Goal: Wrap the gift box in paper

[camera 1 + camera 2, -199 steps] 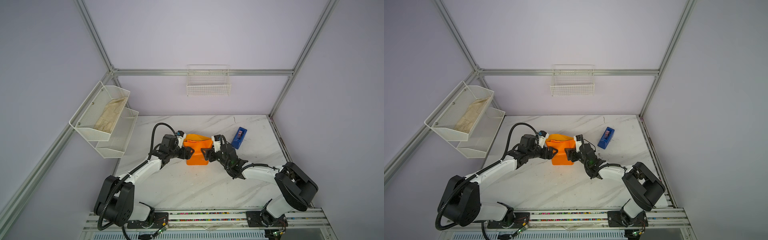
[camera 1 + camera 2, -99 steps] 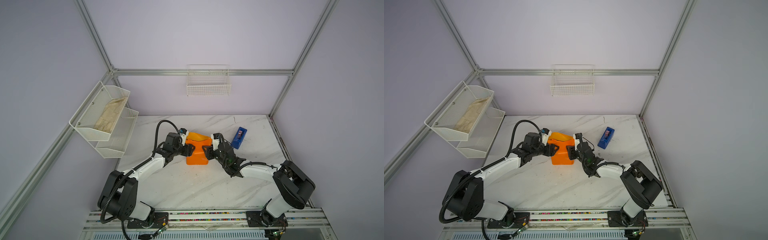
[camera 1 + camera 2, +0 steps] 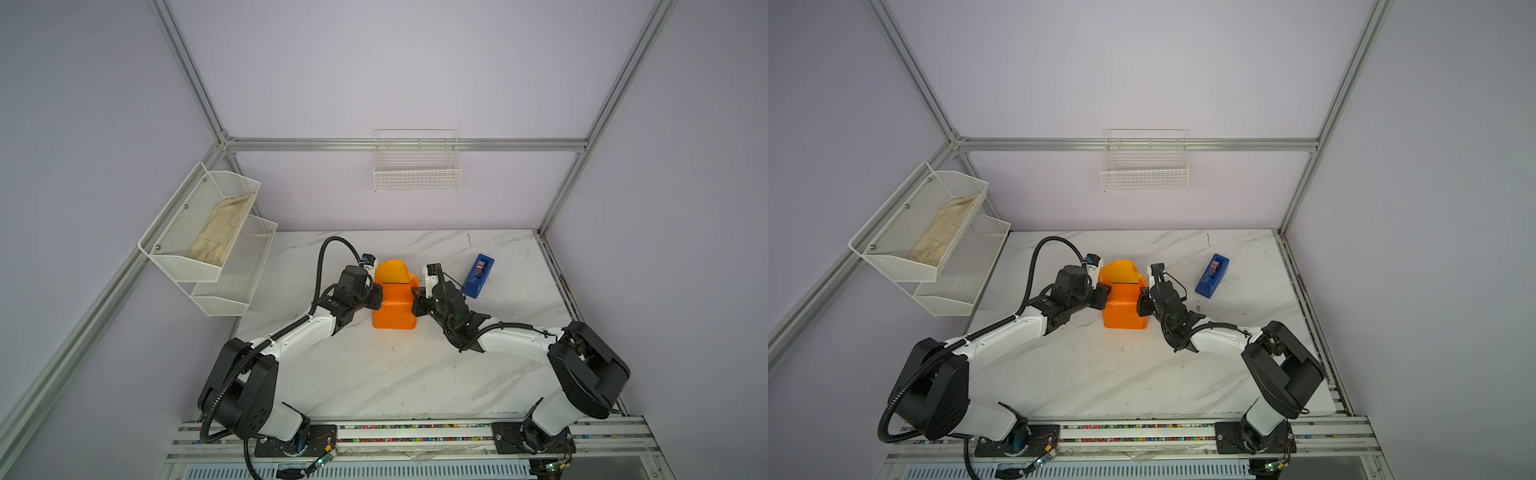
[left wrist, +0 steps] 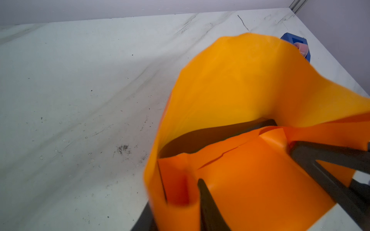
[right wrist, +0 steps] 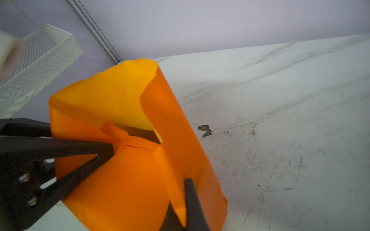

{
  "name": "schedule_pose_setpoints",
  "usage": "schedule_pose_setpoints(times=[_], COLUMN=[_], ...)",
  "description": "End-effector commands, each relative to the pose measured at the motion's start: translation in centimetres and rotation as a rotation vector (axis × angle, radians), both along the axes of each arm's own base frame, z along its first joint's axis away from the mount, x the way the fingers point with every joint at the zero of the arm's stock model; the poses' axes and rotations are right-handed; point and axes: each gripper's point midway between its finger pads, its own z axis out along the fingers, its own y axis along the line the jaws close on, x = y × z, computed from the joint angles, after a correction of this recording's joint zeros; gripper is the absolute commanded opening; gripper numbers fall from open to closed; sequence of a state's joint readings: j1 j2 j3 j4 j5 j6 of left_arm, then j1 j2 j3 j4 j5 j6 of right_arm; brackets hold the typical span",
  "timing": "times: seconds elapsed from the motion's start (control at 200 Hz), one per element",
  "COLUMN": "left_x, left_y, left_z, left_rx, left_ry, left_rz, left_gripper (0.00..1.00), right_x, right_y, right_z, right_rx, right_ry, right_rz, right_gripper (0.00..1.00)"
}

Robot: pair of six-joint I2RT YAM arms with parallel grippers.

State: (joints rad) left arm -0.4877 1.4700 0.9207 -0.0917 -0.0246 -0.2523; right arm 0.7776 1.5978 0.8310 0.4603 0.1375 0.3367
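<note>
"Left gripper — what is it gripping?"
"It is pinching a rolled fold of the paper on that sheet's left side, jaws pressing in on the orange."
"And the right gripper?"
"Its jaws are pressing together on a thin flap at the opposite side."
"Where is the paper sitting?"
"On the table, around the middle and nearer the far edge, one flap standing up behind. The gift box is lying inside — only a dark strip is showing. A blue tape dispenser is resting towards the far right corner."
</note>
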Motion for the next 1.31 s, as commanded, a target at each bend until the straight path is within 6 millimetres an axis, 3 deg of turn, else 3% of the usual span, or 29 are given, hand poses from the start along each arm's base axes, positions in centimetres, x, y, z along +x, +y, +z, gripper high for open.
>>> schedule_pose_setpoints(times=[0.0, 0.125, 0.225, 0.41, 0.615, 0.935, 1.16, 1.23, 1.3], left_x=[-0.6, -0.9, -1.0, -1.2, -1.5, -1.7, -1.6, -1.6, -1.5], left_y=[-1.1, -0.9, -1.2, -1.1, -1.4, -0.9, -1.2, -1.4, -1.5], left_z=[-0.8, -0.9, -1.0, -1.0, -1.2, -1.5, -2.1, -2.3, -2.4], left_rx=[0.046, 0.059, 0.063, 0.087, 0.088, 0.084, 0.068, 0.067, 0.065], left_ry=[0.04, 0.042, 0.046, 0.042, 0.049, 0.063, 0.088, 0.097, 0.101], left_rz=[-0.009, 0.025, 0.033, 0.062, 0.059, 0.095, 0.102, 0.099, 0.098], left_gripper=[0.21, 0.17, 0.15, 0.11, 0.09, 0.07, 0.05, 0.05, 0.05], right_x=[-0.9, -0.9, -0.6, 0.5, 1.1, 0.9, 0.8, 0.6, 0.4], right_y=[0.7, 1.3, 1.7, 0.6, 0.6, -1.1, -0.7, -0.5, -0.3], right_z=[-1.0, 0.0, 0.1, -1.4, -2.5, -2.5, -1.5, -0.9, -0.4], right_rx=[-0.028, 0.006, 0.005, -0.023, -0.015, 0.006, 0.057, 0.081, 0.096], right_ry=[0.052, 0.047, 0.046, 0.071, 0.087, 0.083, 0.072, 0.082, 0.085], right_rz=[0.008, -0.015, -0.036, -0.149, -0.188, -0.264, -0.245, -0.235, -0.222], right_gripper=[0.05, 0.45, 0.52, 0.5, 0.46, 0.0, 0.0, 0.3, 0.41])
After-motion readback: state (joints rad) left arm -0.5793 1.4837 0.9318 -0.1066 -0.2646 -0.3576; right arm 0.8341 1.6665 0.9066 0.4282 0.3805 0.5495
